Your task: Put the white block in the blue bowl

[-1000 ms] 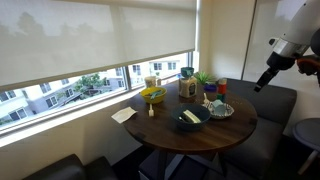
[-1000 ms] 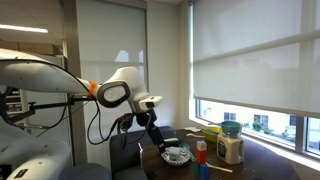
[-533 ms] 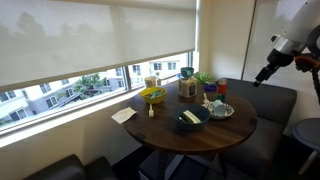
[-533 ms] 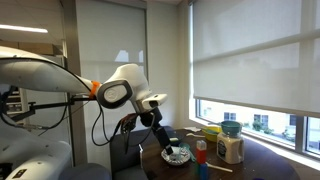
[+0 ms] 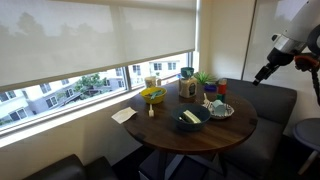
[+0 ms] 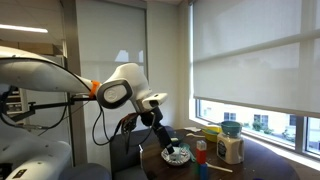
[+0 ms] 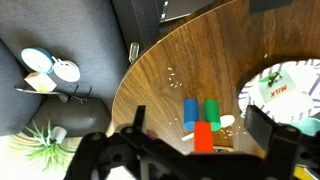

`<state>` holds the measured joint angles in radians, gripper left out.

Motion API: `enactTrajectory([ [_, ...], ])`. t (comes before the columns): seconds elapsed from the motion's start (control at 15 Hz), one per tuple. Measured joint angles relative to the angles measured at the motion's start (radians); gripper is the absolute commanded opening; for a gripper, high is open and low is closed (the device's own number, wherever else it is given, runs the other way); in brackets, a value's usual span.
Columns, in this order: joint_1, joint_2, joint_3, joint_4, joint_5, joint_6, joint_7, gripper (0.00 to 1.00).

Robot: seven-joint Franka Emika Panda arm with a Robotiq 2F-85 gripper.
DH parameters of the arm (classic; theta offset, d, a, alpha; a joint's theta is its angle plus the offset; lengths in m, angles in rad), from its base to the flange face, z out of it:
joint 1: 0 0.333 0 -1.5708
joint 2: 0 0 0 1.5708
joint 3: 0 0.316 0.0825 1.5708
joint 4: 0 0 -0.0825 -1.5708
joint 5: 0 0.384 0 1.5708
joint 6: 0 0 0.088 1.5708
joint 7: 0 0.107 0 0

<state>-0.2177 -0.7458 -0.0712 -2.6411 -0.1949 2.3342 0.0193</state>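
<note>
Half plate (image 7: 290, 80) cut off at wrist-view edge; tool (image 7: 197, 118) wide open, empty; white block indiscernible.

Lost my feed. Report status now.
Gripper open, empty, up off the table. Blue bowl on table; white block not made out. Red block, green block, blue block ahead of fingers.

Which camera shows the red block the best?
The wrist view. It looks down on the red block, large and close on top of a blue block and a green block. In one exterior view it is only a tiny far-off speck of colour.
</note>
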Motion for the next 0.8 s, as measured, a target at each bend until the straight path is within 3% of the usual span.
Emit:
enactTrajectory([
  [0.2, -0.005, 0.005, -0.052, 0.034, 0.000, 0.031, -0.018, 1.00],
  [0.4, 0.011, 0.025, -0.131, 0.099, 0.013, 0.030, -0.118, 1.00],
  [0.8, 0.151, 0.159, -0.265, 0.254, 0.153, 0.027, -0.332, 1.00],
])
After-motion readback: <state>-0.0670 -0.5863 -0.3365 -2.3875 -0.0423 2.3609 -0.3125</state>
